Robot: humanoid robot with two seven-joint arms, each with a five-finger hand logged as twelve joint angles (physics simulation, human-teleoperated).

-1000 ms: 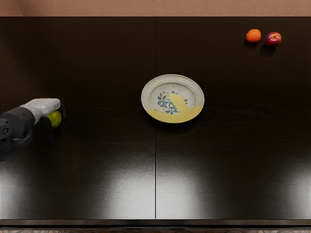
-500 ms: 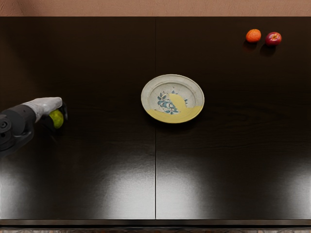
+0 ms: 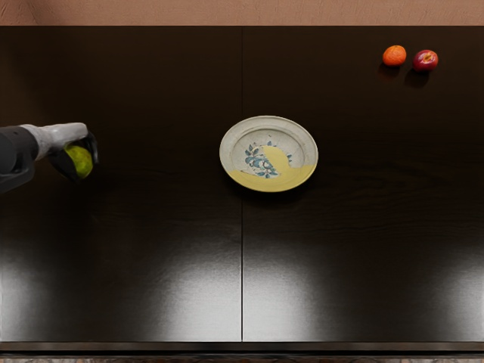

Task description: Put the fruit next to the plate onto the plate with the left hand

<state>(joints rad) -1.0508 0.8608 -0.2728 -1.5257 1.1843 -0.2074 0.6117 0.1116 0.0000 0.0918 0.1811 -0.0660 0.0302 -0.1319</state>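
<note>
A yellow-green fruit [image 3: 79, 159] sits inside my left hand [image 3: 76, 153], whose dark fingers are curled around it at the far left of the table. The hand and fruit appear raised off the dark tabletop. The round plate [image 3: 304, 144], cream with a blue flower pattern and a yellow patch, lies near the table's middle, well to the right of the hand. My right arm does not show.
An orange fruit [image 3: 394, 55] and a red fruit [image 3: 425, 60] rest side by side at the table's far right corner. The dark table [image 3: 151, 265] has a seam running down its middle. A tan wall strip lines the back edge.
My left hand, closed on the yellow-green fruit, has risen and shifted toward the back of the table; the forearm now shows less at the left edge.
</note>
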